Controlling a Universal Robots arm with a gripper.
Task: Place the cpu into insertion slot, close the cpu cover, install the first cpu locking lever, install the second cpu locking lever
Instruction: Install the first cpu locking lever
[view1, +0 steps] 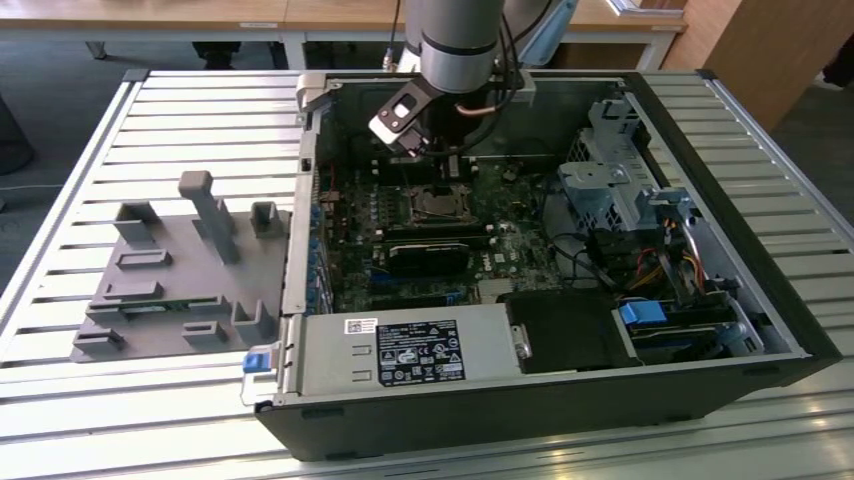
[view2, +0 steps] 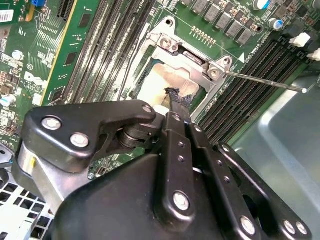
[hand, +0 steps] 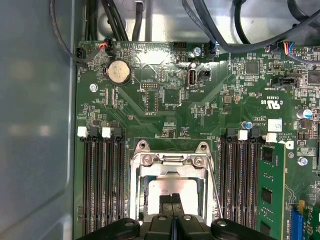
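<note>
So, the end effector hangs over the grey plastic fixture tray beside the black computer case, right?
No. The exterior view shows the end effector inside the black computer case, over the silvery metal cpu cover; the grey plastic fixture tray lies beside the case.

cpu (hand: 164, 188): 1 | cpu cover (hand: 141, 173): 1 | coin cell (hand: 120, 71): 1 (round, silver) | tool (hand: 173, 202): 1

In the exterior view, a black printed label (view1: 420, 355) covers the power supply (view1: 334, 368), with a white barcode sticker (view1: 362, 325) at its eleven o'clock corner. In the first wrist view, the motherboard (hand: 165, 107) carries white silkscreen lettering (hand: 272, 102) and a printed white sticker (hand: 274, 125).
</note>
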